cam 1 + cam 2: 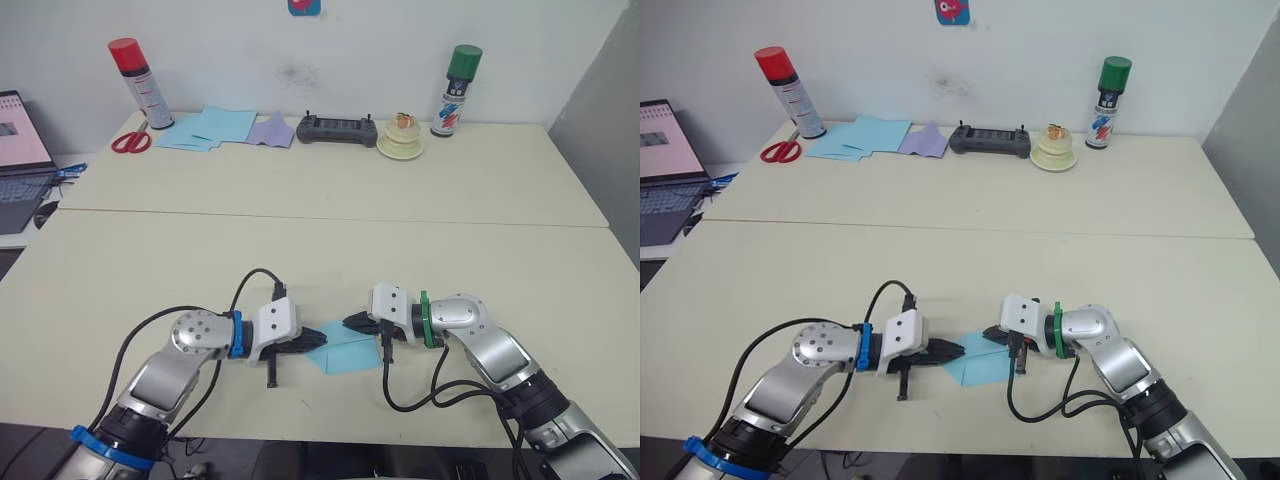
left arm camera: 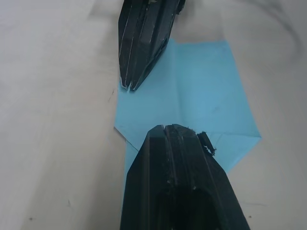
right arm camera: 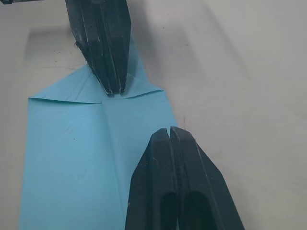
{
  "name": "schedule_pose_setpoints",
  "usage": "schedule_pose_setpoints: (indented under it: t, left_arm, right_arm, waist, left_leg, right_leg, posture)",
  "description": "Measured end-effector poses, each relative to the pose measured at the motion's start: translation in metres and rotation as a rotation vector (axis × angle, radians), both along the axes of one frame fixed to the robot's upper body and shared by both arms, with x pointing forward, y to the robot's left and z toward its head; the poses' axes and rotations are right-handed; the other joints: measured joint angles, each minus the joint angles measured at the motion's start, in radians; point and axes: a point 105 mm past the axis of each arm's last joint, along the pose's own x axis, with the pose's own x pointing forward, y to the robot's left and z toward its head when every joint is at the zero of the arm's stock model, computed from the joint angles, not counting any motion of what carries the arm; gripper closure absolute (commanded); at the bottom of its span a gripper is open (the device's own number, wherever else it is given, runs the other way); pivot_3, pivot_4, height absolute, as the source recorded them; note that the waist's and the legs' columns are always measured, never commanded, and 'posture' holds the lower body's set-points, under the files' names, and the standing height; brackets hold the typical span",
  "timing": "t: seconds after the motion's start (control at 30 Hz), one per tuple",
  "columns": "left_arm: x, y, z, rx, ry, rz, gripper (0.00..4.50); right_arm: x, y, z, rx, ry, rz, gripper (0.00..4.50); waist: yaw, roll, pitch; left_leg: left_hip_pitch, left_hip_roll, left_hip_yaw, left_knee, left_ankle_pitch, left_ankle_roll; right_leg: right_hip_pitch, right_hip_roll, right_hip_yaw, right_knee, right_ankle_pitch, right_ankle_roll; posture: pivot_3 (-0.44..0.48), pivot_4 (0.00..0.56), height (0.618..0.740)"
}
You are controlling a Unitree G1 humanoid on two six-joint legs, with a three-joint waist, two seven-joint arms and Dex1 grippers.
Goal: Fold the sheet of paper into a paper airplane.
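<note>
The sheet of paper (image 1: 340, 353) lies flat on the near surface (image 1: 330, 250) between both end effectors; the left end effector (image 1: 318, 336), fingers pressed together, rests on its folded point; the right end effector (image 1: 350, 322), likewise closed, touches its far edge.

Far across the table (image 1: 300, 230) from the grippers, a row of things lines the back edge. Opposite the left gripper stand a red-capped spray can (image 1: 140, 84), red-handled scissors (image 1: 131, 141), a loose pile of light blue sheets (image 1: 208, 127) and a lavender sheet (image 1: 271, 130) touching it. Opposite the right gripper lie a dark controller (image 1: 337, 130), a cream cake-like ornament (image 1: 400, 146) and a green-capped spray can (image 1: 456, 91). Beyond the left gripper's outer side, an open laptop (image 1: 20, 160) sits off the table's end.
</note>
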Motion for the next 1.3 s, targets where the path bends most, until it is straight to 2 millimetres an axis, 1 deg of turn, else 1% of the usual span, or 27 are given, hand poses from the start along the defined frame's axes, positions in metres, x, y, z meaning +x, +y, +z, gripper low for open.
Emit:
schedule_pose_setpoints:
  t: [0.47,0.7,0.77,0.87,0.97,1.03,1.07,1.13,1.17,1.23,1.3]
  left_arm:
    - [-0.004,0.003,-0.006,0.004,0.006,0.033,4.5]
    - [-0.004,0.003,-0.007,0.005,0.007,0.032,4.5]
    - [-0.004,0.003,-0.007,0.005,0.005,0.033,4.5]
    - [-0.005,0.003,-0.007,0.006,-0.004,0.029,4.5]
    - [-0.005,0.002,-0.009,0.007,-0.004,0.027,4.5]
    - [-0.005,0.001,-0.009,0.008,-0.005,0.026,4.5]
    - [-0.004,0.001,-0.008,0.008,-0.005,0.024,4.5]
    - [-0.004,0.0,-0.008,0.008,-0.006,0.02,4.5]
    - [-0.004,0.0,-0.008,0.009,-0.006,0.017,4.5]
    - [-0.003,0.0,-0.007,0.01,-0.006,0.014,4.5]
    - [-0.002,0.001,-0.007,0.011,-0.007,0.013,4.5]
  right_arm:
    - [-0.003,-0.01,-0.003,-0.017,0.006,-0.007,4.46]
    - [-0.004,-0.011,-0.003,-0.017,0.002,-0.007,4.46]
    - [-0.004,-0.011,-0.003,-0.001,0.007,-0.015,4.46]
    - [-0.004,-0.011,0.001,0.055,0.062,-0.037,4.46]
    - [-0.011,-0.002,0.02,0.137,0.098,-0.006,3.87]
    - [-0.014,0.006,0.029,0.159,0.097,0.019,3.17]
    - [-0.014,0.009,0.029,0.16,0.093,0.017,2.87]
    - [-0.016,0.015,0.023,0.15,0.109,0.023,2.87]
    - [-0.016,0.017,0.019,0.141,0.122,0.023,2.99]
    - [-0.016,0.019,0.012,0.132,0.144,0.012,3.58]
    - [-0.016,0.019,0.009,0.12,0.149,0.005,4.3]
  waist:
    - [0.0,0.0,-0.007]
    - [0.0,0.0,-0.009]
    - [0.0,0.0,-0.009]
    - [0.0,0.0,-0.009]
    - [0.0,0.0,-0.009]
    - [0.0,0.0,-0.009]
    - [0.0,0.0,-0.009]
    - [0.0,0.0,-0.009]
    - [0.0,0.0,-0.009]
    - [0.0,0.0,-0.009]
    - [0.0,0.0,-0.009]
  left_leg:
    - [0.002,0.0,0.0,0.0,0.0,0.0]
    - [0.002,0.0,0.0,0.0,0.0,0.0]
    - [0.002,0.0,0.0,0.0,0.0,0.0]
    - [0.002,0.0,0.0,0.0,0.0,0.0]
    - [0.002,0.001,0.0,0.0,0.0,0.0]
    - [0.002,0.001,0.0,0.0,0.0,0.0]
    - [0.002,0.001,0.0,0.0,0.0,0.0]
    - [0.002,0.0,0.0,0.0,0.0,0.0]
    - [0.001,0.0,0.0,0.0,0.0,0.0]
    - [0.001,0.0,0.0,0.0,0.0,0.0]
    - [0.001,0.0,0.0,0.0,0.0,0.0]
  right_leg:
    - [0.001,0.0,0.0,0.0,0.0,0.0]
    - [0.002,0.0,0.0,0.0,0.0,-0.001]
    - [0.001,0.0,0.0,0.0,-0.001,-0.001]
    - [0.001,0.0,0.0,0.0,0.0,-0.001]
    - [0.001,0.0,0.0,0.0,-0.001,-0.001]
    - [0.001,0.0,0.0,0.0,-0.001,-0.001]
    - [0.001,0.0,0.0,0.0,-0.001,-0.001]
    - [0.001,0.0,0.0,0.0,-0.001,0.0]
    - [0.001,0.0,0.0,0.0,-0.001,0.0]
    - [0.001,0.0,0.0,0.0,-0.001,0.0]
    - [0.001,0.0,0.0,0.0,-0.001,0.0]
  posture:
    - [0.0,0.15,0.74]
    - [0.0,0.15,0.74]
    - [0.0,0.15,0.74]
    - [0.0,0.15,0.74]
    - [0.0,0.15,0.74]
    - [0.0,0.15,0.74]
    - [0.0,0.15,0.74]
    - [0.0,0.15,0.74]
    - [0.0,0.15,0.74]
    - [0.0,0.15,0.74]
    - [0.0,0.15,0.74]
